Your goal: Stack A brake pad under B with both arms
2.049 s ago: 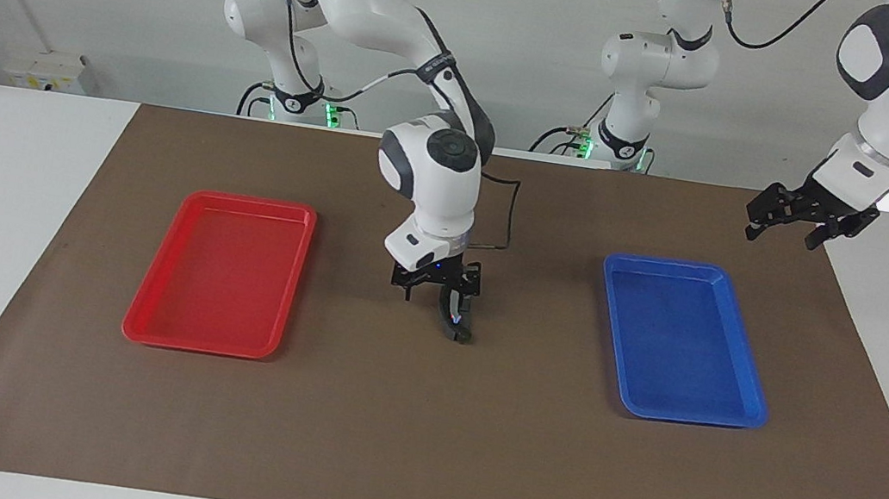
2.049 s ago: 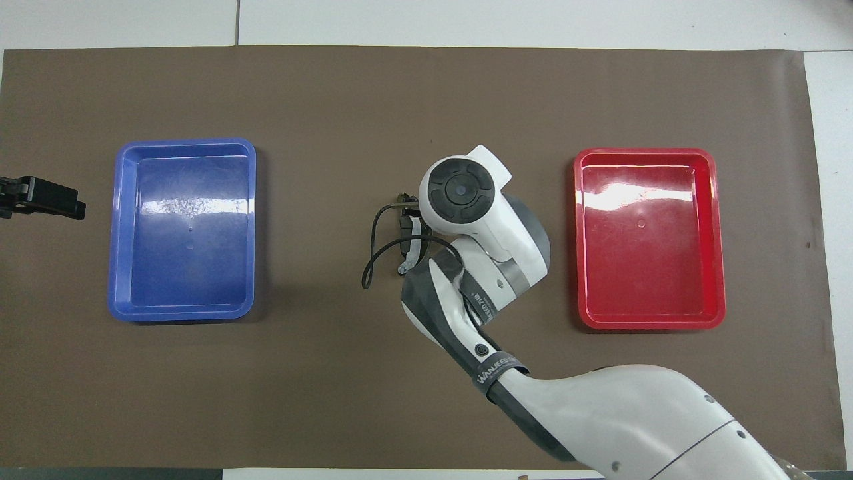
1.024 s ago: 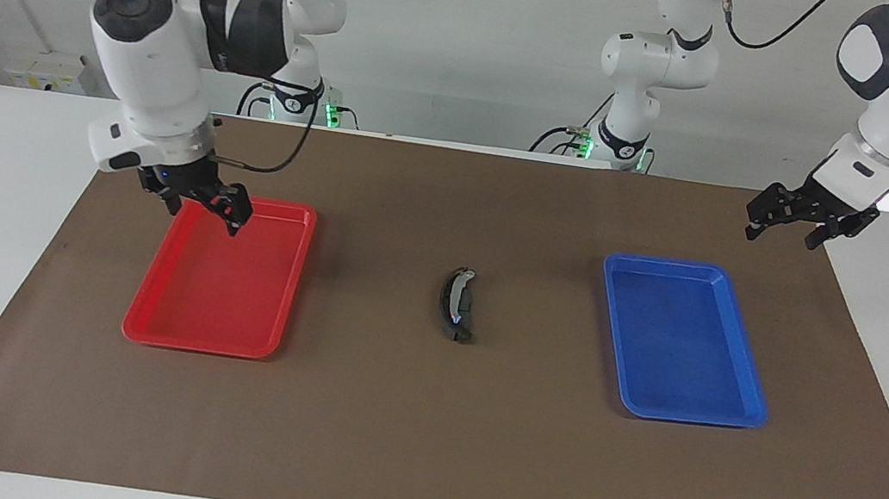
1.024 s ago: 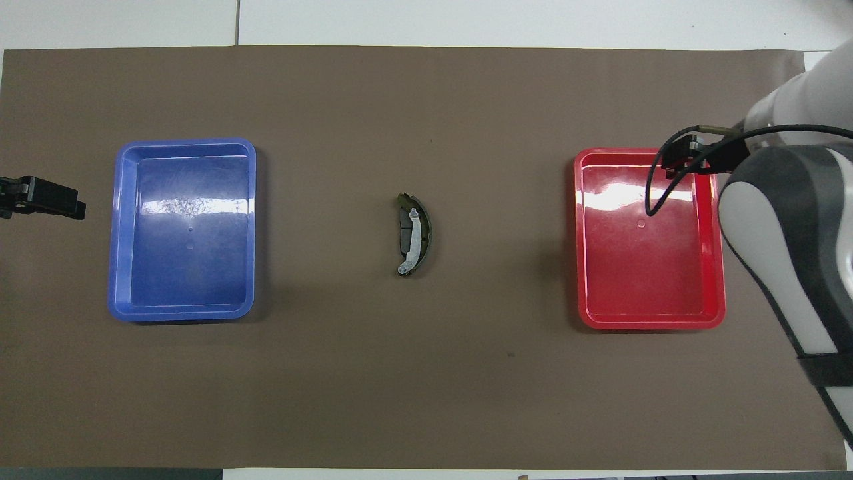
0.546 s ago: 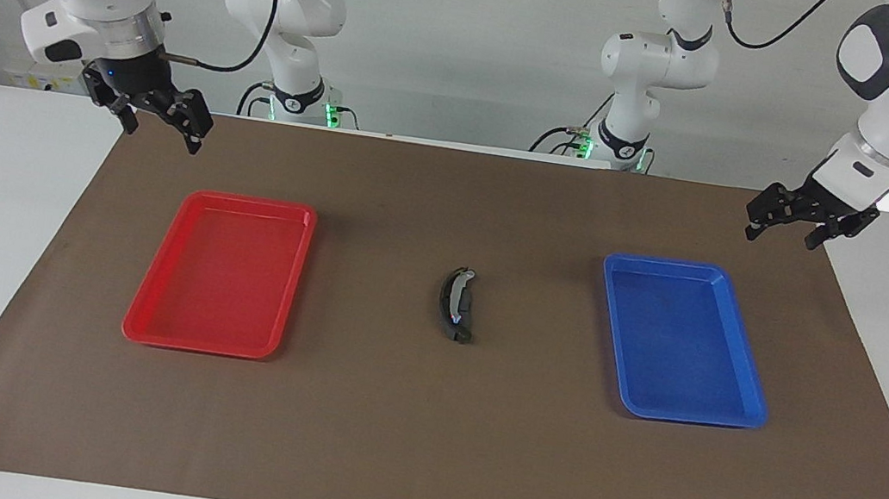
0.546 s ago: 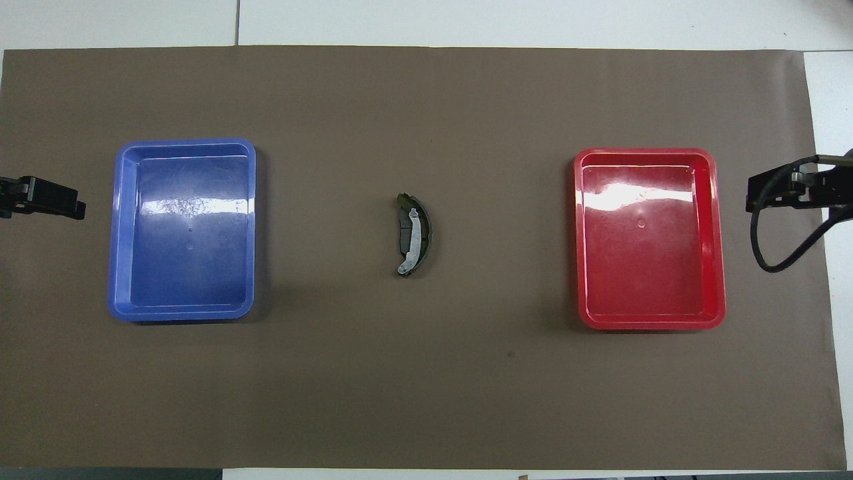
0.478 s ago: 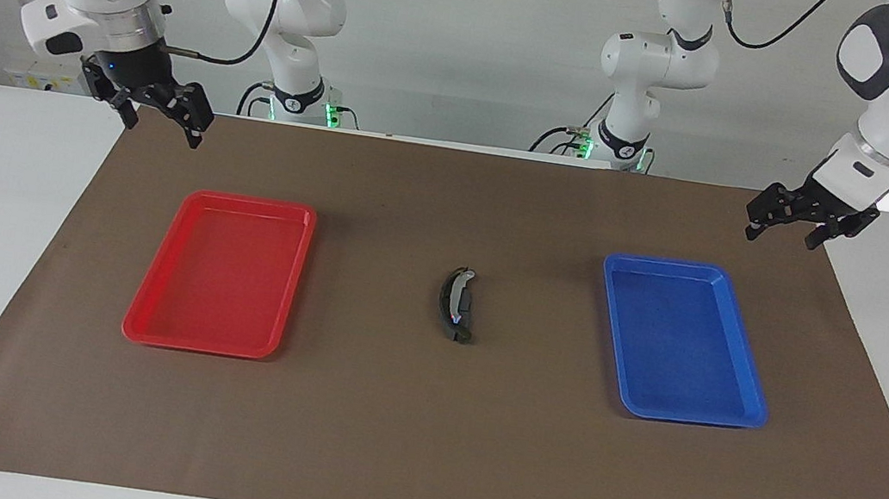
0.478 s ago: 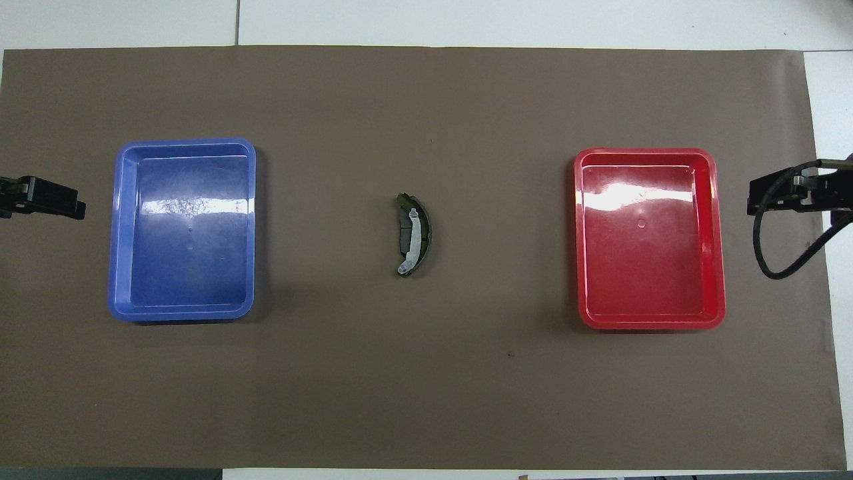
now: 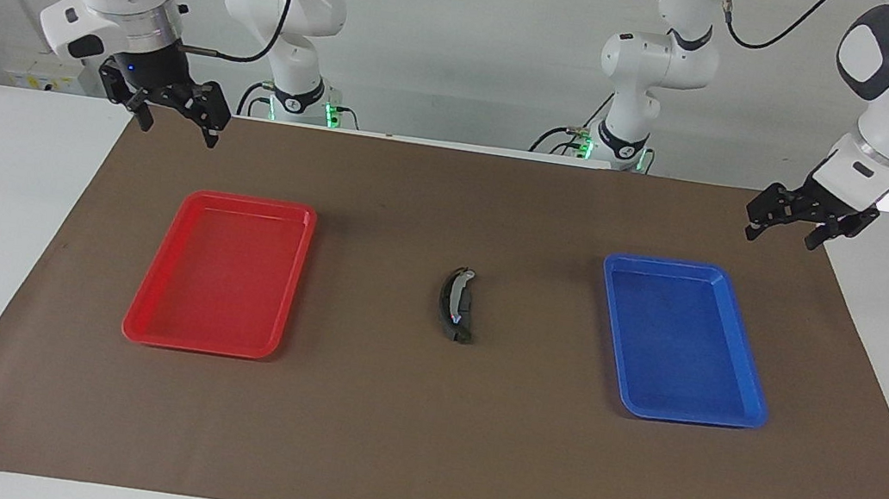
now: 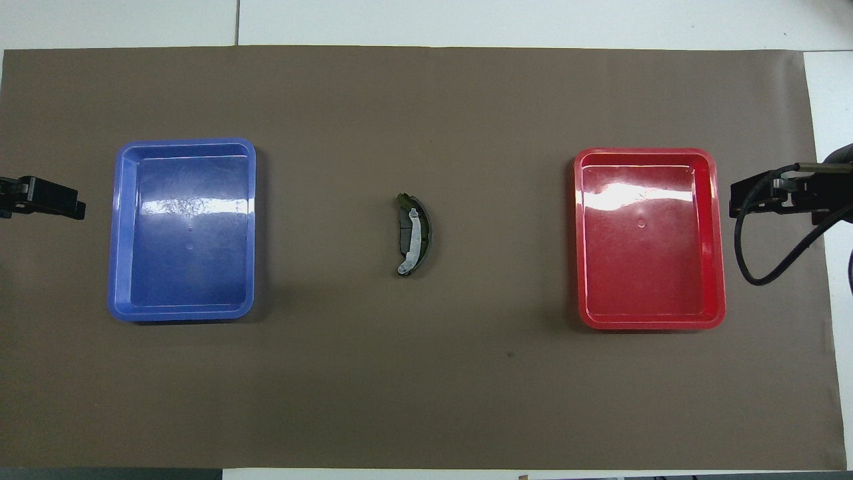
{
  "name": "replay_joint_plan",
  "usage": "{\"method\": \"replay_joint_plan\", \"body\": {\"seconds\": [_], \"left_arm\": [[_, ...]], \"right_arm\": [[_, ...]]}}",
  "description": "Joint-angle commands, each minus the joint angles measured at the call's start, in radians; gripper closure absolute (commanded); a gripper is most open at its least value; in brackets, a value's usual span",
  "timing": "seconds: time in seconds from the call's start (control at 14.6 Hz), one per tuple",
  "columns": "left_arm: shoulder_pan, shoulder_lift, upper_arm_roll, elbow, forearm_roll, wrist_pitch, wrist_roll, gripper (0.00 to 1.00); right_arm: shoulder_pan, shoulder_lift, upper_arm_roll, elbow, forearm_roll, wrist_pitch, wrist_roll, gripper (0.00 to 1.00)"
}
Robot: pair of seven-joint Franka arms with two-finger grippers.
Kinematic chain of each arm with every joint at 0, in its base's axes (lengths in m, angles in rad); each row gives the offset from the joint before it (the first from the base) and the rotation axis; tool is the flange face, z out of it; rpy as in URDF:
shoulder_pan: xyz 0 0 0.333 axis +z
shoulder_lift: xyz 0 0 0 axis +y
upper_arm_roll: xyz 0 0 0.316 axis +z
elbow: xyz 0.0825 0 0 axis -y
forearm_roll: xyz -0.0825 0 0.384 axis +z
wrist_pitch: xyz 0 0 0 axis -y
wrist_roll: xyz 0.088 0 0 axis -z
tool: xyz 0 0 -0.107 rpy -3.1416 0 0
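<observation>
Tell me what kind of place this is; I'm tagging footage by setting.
Probably a robotics lab bench: two white arms, a brown mat on the table, a red tray and a blue tray flanking stacked brake pads.

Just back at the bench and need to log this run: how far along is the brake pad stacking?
The stack looks done: B lies on the A brake pad on the brown mat, between the red tray and blue tray. Nothing is in hand: the right gripper and left gripper are open, up over the mat's ends. Nothing obvious remains.
</observation>
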State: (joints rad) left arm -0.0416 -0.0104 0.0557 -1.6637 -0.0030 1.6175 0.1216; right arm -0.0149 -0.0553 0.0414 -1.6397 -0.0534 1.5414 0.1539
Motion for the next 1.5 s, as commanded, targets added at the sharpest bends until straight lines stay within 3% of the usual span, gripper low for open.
{"method": "replay_joint_plan", "body": {"seconds": [0.0,0.34,1.43], "left_arm": [[0.011,-0.02,-0.01,-0.025,0.012,0.013,-0.01,0.01],[0.011,-0.02,-0.01,-0.025,0.012,0.012,-0.008,0.01],[0.011,-0.02,-0.01,-0.025,0.012,0.012,-0.008,0.01]], "right_arm": [[-0.008,0.019,0.0,0.055,0.024,-0.067,-0.069,0.0],[-0.011,0.031,-0.002,0.095,0.032,-0.121,-0.083,0.0],[-0.014,0.029,-0.003,0.084,0.037,-0.093,-0.114,0.0]]}}
